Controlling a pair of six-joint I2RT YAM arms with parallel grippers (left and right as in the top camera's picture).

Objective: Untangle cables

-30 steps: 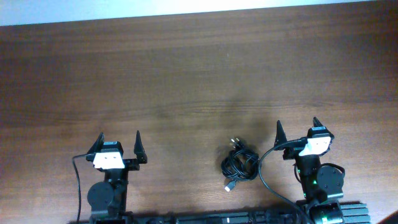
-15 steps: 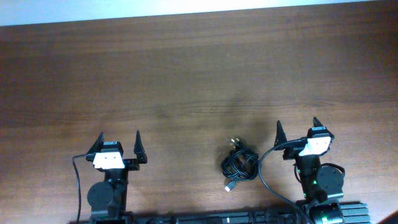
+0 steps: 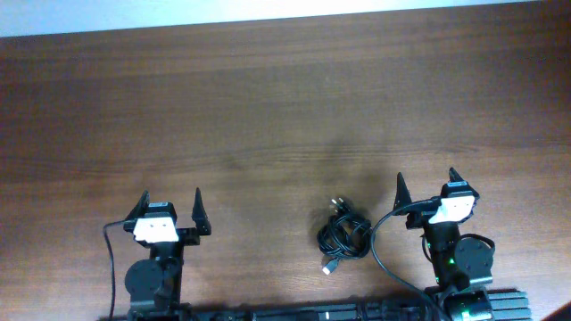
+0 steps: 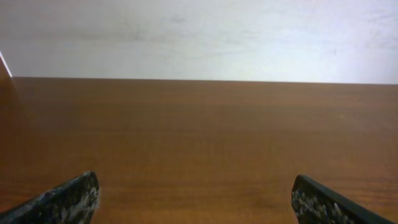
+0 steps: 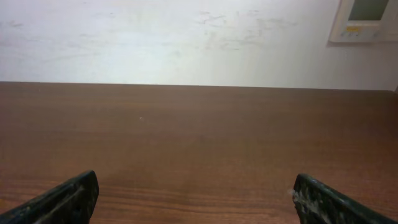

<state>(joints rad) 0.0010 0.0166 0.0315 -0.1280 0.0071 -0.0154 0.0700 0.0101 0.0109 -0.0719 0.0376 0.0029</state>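
The cables (image 3: 343, 234) lie as a small black knot on the wooden table near its front edge, with one plug (image 3: 329, 266) sticking out toward the front and another (image 3: 336, 205) at the back. My right gripper (image 3: 426, 181) stands open just right of the knot, apart from it. Far to the left, my left gripper (image 3: 170, 201) is open too, with nothing between its fingers. Both wrist views show only bare wood between wide-spread fingertips (image 4: 68, 199) (image 5: 68, 198); the cables do not appear in either.
Thicker black arm cables run beside each base: one (image 3: 111, 259) left of the left arm, one (image 3: 379, 250) curving between the knot and the right arm. A white wall with a small white panel (image 5: 364, 18) stands beyond the table's far edge.
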